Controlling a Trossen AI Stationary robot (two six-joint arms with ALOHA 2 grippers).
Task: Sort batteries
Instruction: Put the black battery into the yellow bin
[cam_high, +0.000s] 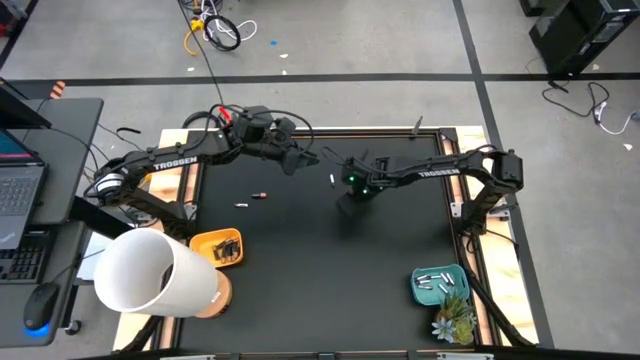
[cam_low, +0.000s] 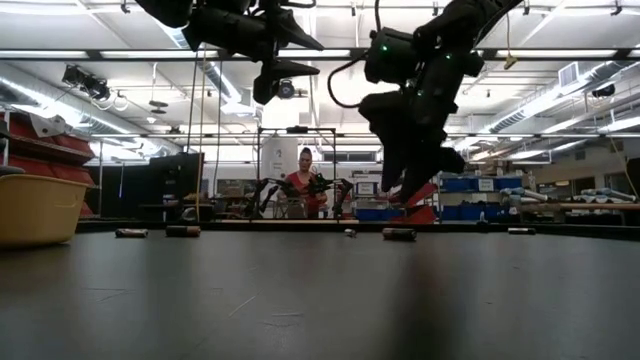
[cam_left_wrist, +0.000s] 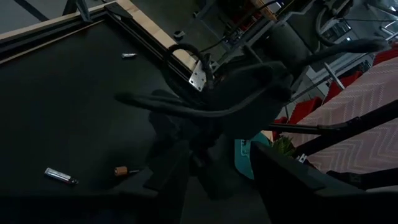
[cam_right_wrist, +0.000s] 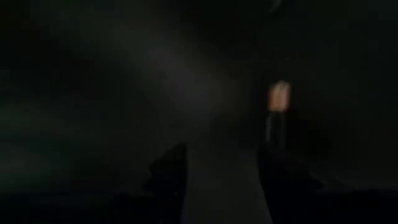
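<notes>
Loose batteries lie on the black table: a dark one with a copper end (cam_high: 260, 194), a silver one (cam_high: 241, 205) and a white one (cam_high: 332, 179). My right gripper (cam_high: 352, 200) hangs over the table's middle, pointing steeply down, open (cam_right_wrist: 221, 177) with nothing between its fingers. A copper-ended battery (cam_right_wrist: 278, 99) shows just beyond one fingertip; in the low view a battery (cam_low: 398, 234) lies on the table under that gripper (cam_low: 405, 190). My left gripper (cam_high: 300, 158) is open (cam_left_wrist: 224, 186), held high near the far edge.
An orange tray (cam_high: 205, 240) with dark batteries sits near the left edge, beside a big white cup (cam_high: 150, 272). At the near right corner stand a teal tray (cam_high: 420, 290) with silver batteries and a small plant (cam_high: 455, 322). The middle of the table's near half is bare.
</notes>
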